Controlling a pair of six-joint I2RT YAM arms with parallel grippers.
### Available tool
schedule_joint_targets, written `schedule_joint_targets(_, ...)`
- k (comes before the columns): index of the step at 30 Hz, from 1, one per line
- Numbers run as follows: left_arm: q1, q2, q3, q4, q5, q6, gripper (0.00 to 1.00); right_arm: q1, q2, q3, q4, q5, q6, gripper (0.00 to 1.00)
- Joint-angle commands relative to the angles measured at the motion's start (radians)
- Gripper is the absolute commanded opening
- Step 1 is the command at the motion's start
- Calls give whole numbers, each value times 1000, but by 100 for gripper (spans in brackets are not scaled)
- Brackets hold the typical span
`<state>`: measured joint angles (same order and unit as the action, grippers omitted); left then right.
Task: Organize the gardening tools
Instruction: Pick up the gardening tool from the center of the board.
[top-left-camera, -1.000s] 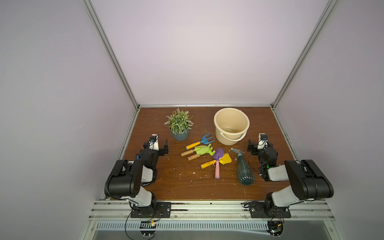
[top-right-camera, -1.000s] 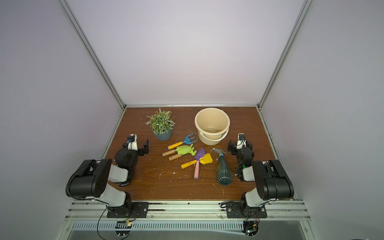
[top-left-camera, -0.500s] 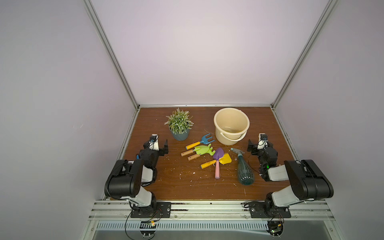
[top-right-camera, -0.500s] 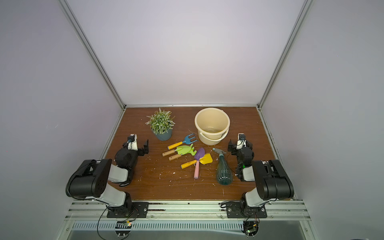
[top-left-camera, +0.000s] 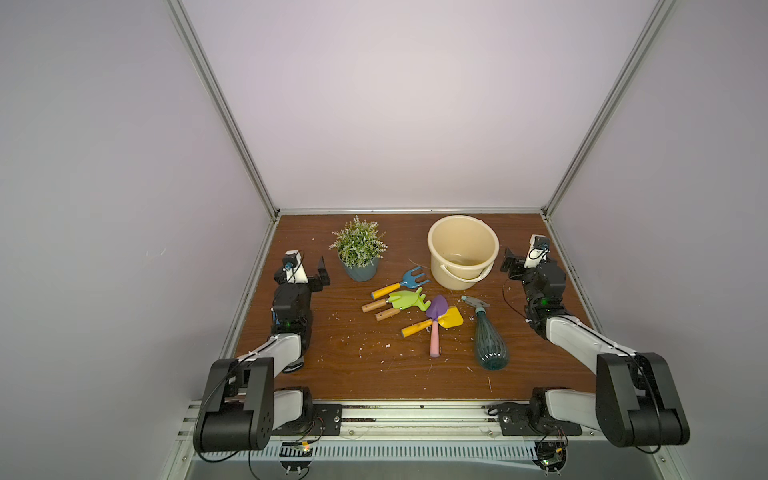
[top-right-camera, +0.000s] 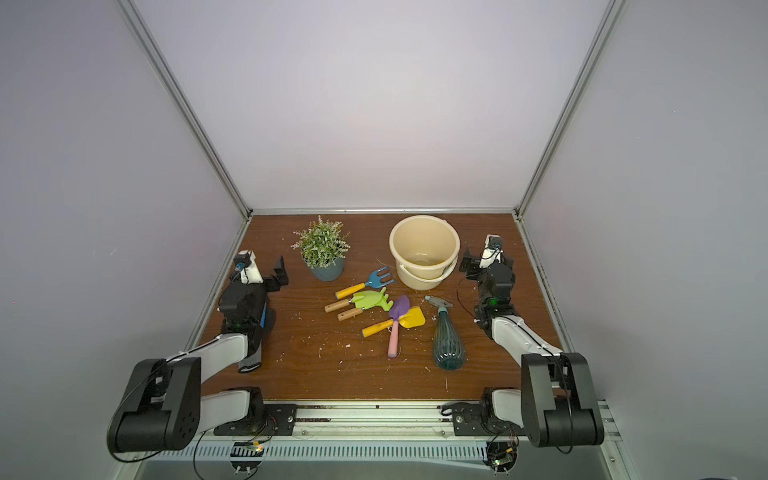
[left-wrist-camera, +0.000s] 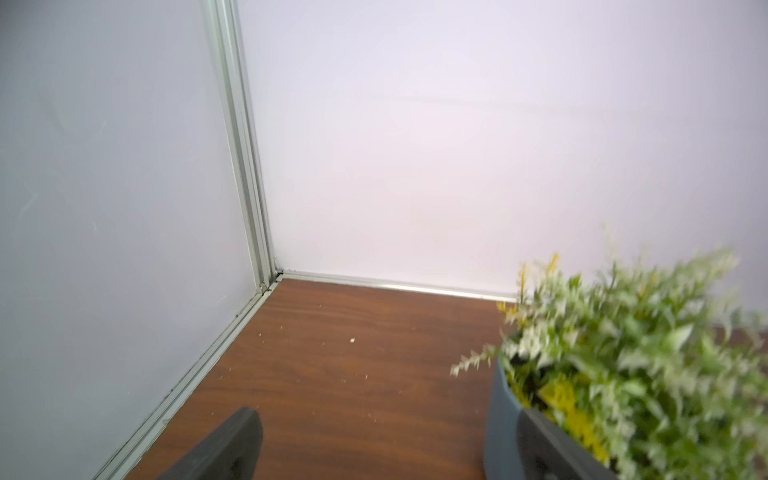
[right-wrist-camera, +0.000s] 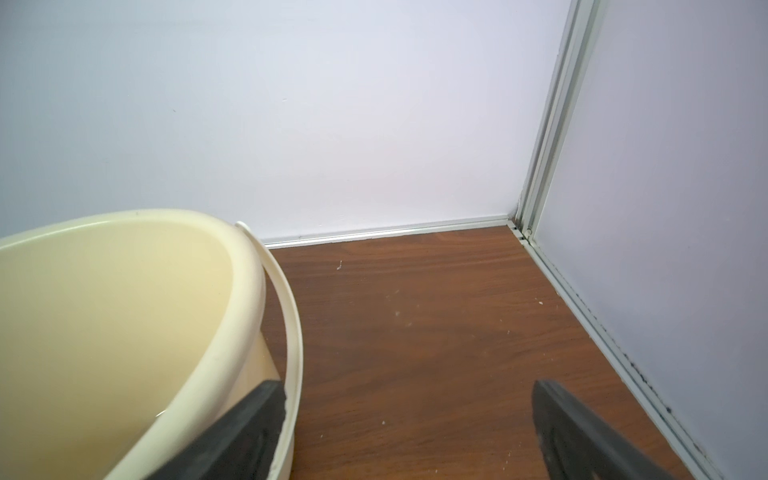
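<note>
At desk (top-left-camera: 353, 374) centre, the gardening tools (top-left-camera: 405, 300) lie clustered, with the spray bottle (top-left-camera: 490, 345) flat at their 4 o'clock. At 10 o'clock the left hand (left-wrist-camera: 386, 446) stands open and empty. At 2 o'clock, beside the bucket (top-left-camera: 453, 279), the right hand (right-wrist-camera: 411, 430) is likewise open and empty.

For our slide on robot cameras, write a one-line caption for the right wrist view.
Open right gripper above the wooden table, cream bucket close beside it, enclosure corner ahead.
</note>
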<state>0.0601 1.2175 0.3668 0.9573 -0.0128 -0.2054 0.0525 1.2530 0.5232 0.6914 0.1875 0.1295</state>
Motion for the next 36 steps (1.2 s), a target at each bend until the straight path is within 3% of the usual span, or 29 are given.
schedule_joint_targets(1, 53, -46, 149, -329, -13, -312, 99, -5, -59, 71, -200, 65, 199, 99)
schedule_joint_targets(3, 77, -63, 224, -510, 4, -456, 99, -8, -84, 172, -443, 102, 375, 99)
schedule_joint_targets(6, 101, -61, 227, -488, 195, -564, 99, -34, -101, 254, -625, 3, 490, 100)
schedule_joint_targets(8, 101, -51, 200, -400, 348, -614, 99, -42, -107, 278, -653, -140, 463, 99)
schedule_joint_targets(9, 101, -50, 177, -338, 402, -642, 99, -41, -119, 279, -653, -214, 441, 93)
schedule_joint_targets(12, 83, -63, 159, -335, 466, -698, 99, -30, -185, 267, -657, -355, 417, 86)
schedule_joint_targets(17, -70, -202, 243, -674, 255, -483, 99, 32, -260, 308, -825, -385, 342, 86)
schedule_joint_targets(19, -62, -266, 208, -680, 228, -545, 99, 68, -290, 296, -847, -437, 327, 83)
schedule_joint_targets(21, -29, -314, 145, -671, 221, -698, 99, 120, -314, 285, -871, -437, 311, 82)
schedule_joint_targets(22, -2, -324, 104, -614, 269, -752, 100, 163, -320, 289, -894, -416, 301, 82)
schedule_joint_targets(25, 3, -315, 77, -560, 382, -750, 84, 272, -308, 290, -949, -366, 303, 79)
schedule_joint_targets(31, -223, -344, 207, -873, 196, -496, 81, 431, -255, 261, -992, -354, 325, 71)
schedule_joint_targets(36, -371, -357, 188, -941, 85, -448, 82, 519, -188, 257, -1020, -337, 341, 65)
